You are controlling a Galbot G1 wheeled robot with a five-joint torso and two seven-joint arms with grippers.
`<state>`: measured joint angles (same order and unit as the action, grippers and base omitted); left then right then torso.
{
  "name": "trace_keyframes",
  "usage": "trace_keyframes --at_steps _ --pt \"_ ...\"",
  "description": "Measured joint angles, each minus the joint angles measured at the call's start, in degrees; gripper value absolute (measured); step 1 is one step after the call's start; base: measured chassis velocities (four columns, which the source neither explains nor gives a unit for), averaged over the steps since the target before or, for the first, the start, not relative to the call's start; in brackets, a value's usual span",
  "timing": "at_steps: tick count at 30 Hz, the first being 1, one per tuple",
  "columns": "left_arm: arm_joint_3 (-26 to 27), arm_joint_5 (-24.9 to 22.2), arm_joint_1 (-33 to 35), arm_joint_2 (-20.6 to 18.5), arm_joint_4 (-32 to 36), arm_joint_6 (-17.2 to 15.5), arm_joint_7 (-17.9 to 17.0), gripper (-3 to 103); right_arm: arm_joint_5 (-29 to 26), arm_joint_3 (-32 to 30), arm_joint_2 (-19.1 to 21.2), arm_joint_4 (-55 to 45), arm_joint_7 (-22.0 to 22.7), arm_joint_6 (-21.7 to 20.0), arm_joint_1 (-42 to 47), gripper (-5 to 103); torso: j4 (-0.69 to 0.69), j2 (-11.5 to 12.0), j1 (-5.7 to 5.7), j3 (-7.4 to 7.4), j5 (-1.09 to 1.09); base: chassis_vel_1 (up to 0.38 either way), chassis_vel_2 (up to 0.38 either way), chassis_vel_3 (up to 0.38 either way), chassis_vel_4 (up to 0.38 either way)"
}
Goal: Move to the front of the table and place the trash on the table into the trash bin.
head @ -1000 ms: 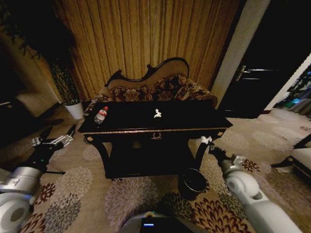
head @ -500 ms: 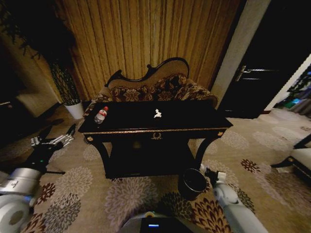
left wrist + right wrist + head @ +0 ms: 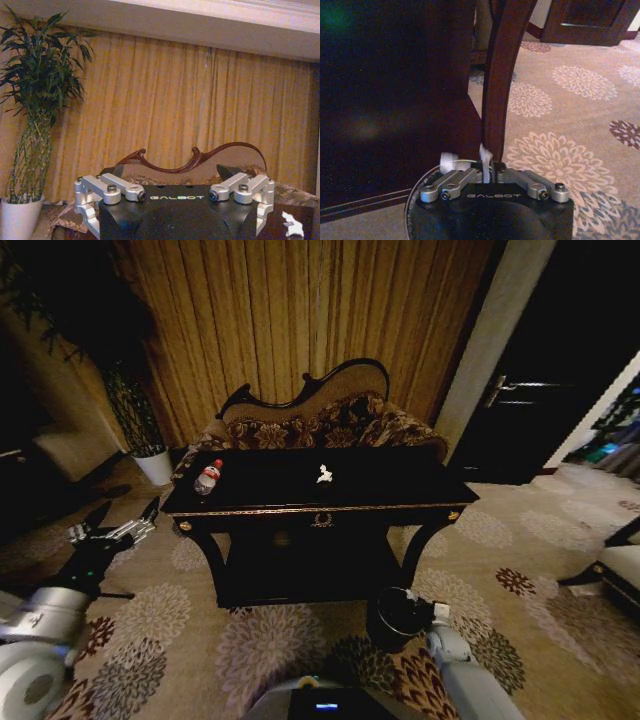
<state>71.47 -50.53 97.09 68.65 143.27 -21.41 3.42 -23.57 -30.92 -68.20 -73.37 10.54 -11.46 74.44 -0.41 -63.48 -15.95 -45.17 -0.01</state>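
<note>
Paper wad [image 3: 485, 167] pinched in right tool [image 3: 487, 172] over trash bin [image 3: 398, 617].

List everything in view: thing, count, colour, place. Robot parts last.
table: 1, glossy black with gold trim, centre, before the sofa
bottle: 1, clear with red cap, table's left end
paper wad: 1, white, table top centre
second paper wad: 1, white, in the right gripper
trash bin: 1, dark, floor by the table's right front leg
sofa: 1, patterned, behind the table
plant pot: 1, white, left of the sofa
left gripper: open, left of the table
right gripper: shut on the second wad, over the bin
</note>
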Motion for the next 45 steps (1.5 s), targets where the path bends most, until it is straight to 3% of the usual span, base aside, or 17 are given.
trace_keyframes --at_steps 1,8,10,11,13,15,20,26,29,34,40,45 --pt "0.00 0.00 0.00 0.00 0.00 0.00 0.00 100 0.00 0.00 0.00 0.00 0.00 0.00 0.00 11 0.00 0.00 0.00 0.00 0.00 0.000 0.000 0.000 0.000" --pt "-0.80 0.54 -0.15 0.54 0.00 0.15 0.03 100 -0.03 -0.40 -0.02 -0.57 0.00 0.37 0.21 38 0.00 0.00 0.00 0.00 0.01 0.000 0.000 0.000 0.000" --pt "-1.05 0.85 -0.16 0.70 0.00 0.28 0.02 100 -0.09 -0.45 -0.01 -0.78 0.01 0.37 0.23 38 0.00 0.00 0.00 0.00 0.00 0.000 0.000 0.000 0.000" --pt "-1.50 1.23 -0.15 1.09 0.00 0.35 0.01 100 -0.28 -0.58 0.05 -1.26 0.03 0.37 0.32 49 0.00 0.00 0.00 0.00 0.00 0.000 0.000 0.000 0.000" --pt "-1.75 1.38 -0.11 1.42 0.00 0.35 0.04 100 -1.28 -0.71 0.21 -2.08 0.04 0.37 0.64 60 0.00 0.00 0.00 0.00 0.00 0.000 0.000 0.000 0.000" --pt "-1.75 1.40 -0.11 1.45 0.00 0.35 0.05 100 -1.56 -0.73 0.23 -2.29 0.03 0.37 0.75 60 0.00 0.00 0.00 0.00 0.00 0.000 0.000 0.000 0.000" --pt "-1.41 1.40 -0.08 1.40 -0.01 0.38 0.08 100 -1.98 -0.82 0.18 -2.95 -0.31 0.54 1.29 82 0.00 0.00 0.00 0.00 0.00 0.000 0.000 0.000 0.000" --pt "-1.37 1.36 -0.02 1.44 -0.02 0.39 0.09 100 -2.43 -0.85 0.14 -3.46 -0.43 0.58 1.35 99 0.00 0.00 0.00 0.00 0.01 0.000 0.000 0.000 0.000" --pt "-1.39 1.35 -0.01 1.47 -0.02 0.38 0.10 100 -3.83 -1.08 0.16 -4.15 -0.50 0.78 1.51 100 0.01 0.00 0.00 0.00 0.00 0.000 0.000 0.000 0.000" --pt "-1.41 1.24 -0.01 0.92 -0.02 0.39 0.08 100 -7.11 -1.54 1.19 -5.93 -2.67 6.27 2.78 100 0.00 0.00 0.00 0.00 0.02 0.000 0.000 0.000 0.000" --pt "-1.75 1.11 -0.79 1.02 -0.02 0.18 -0.01 100 -11.00 -5.20 4.41 -18.10 -3.69 10.54 5.23 100 0.00 0.00 0.00 0.00 0.00 0.000 0.000 0.000 0.000" --pt "-1.79 1.14 -0.62 1.36 -0.02 0.12 -0.02 100 -12.62 -7.24 6.84 -24.89 -3.69 11.19 6.32 100 0.01 0.00 0.00 0.00 0.00 0.000 0.000 0.000 0.000"
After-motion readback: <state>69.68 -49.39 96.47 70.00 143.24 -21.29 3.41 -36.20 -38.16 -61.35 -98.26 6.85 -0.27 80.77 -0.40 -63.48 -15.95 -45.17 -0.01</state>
